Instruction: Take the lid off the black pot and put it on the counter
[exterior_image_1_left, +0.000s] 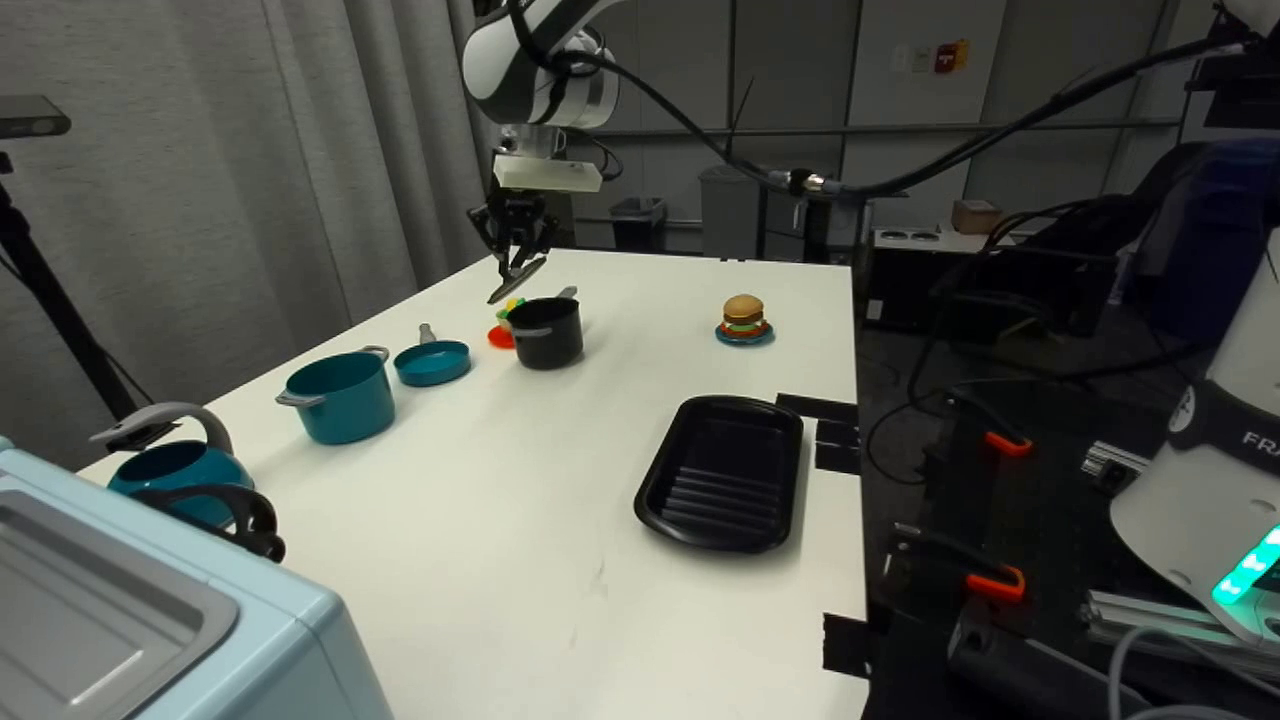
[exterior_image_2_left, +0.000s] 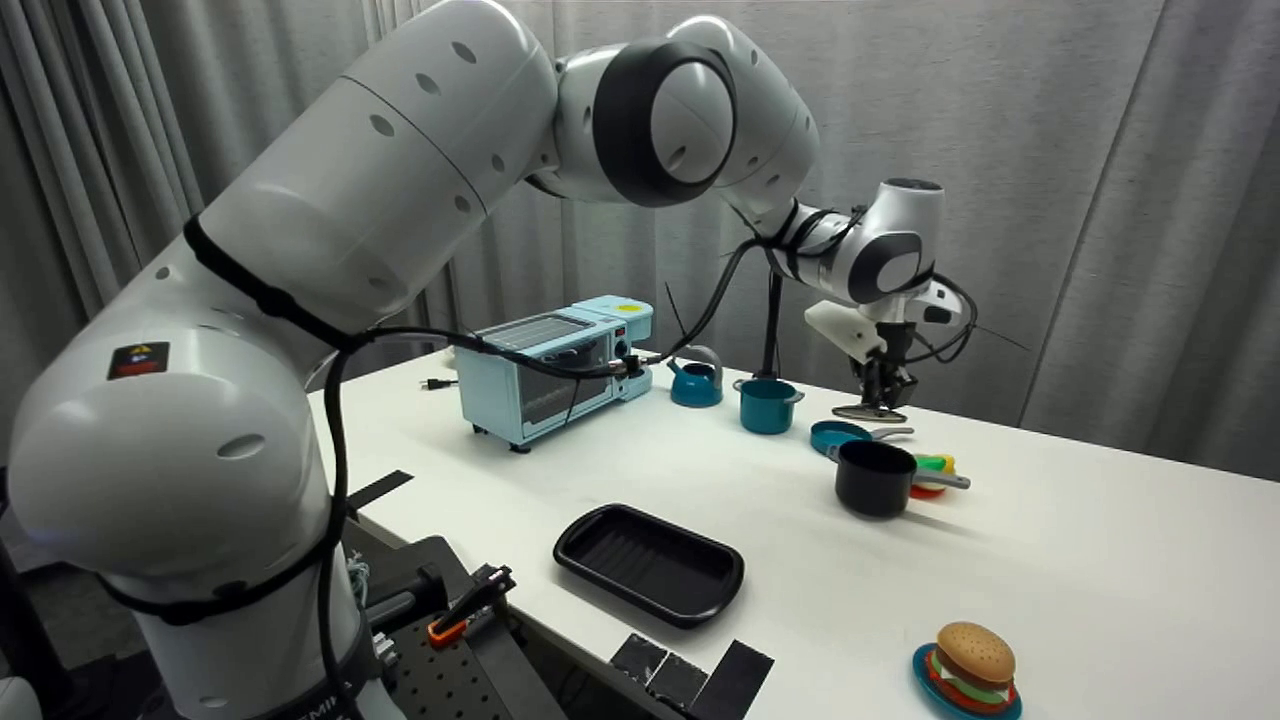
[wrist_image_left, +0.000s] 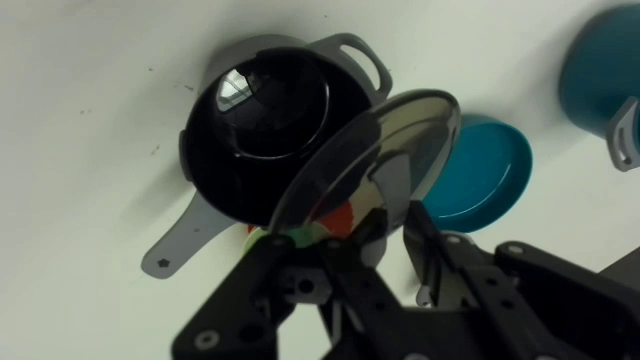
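While gripper (wrist_image_left: 395, 216) holds it, lid (wrist_image_left: 369, 154) beneath, tilted

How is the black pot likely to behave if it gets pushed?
The black pot would probably slide rather than roll, since it stands upright on the counter. A push against its long grey handle might swivel it, as that sticks out past the round body. Its evenly round shape suggests stiffness.

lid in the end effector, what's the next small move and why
Probably move the end effector sideways, toward the counter beyond the long handle of the black pot, before lowering. It holds the lid tilted in the air, and in the wrist view the lid overlaps the black pot and the teal pan, so going straight down might hit one.
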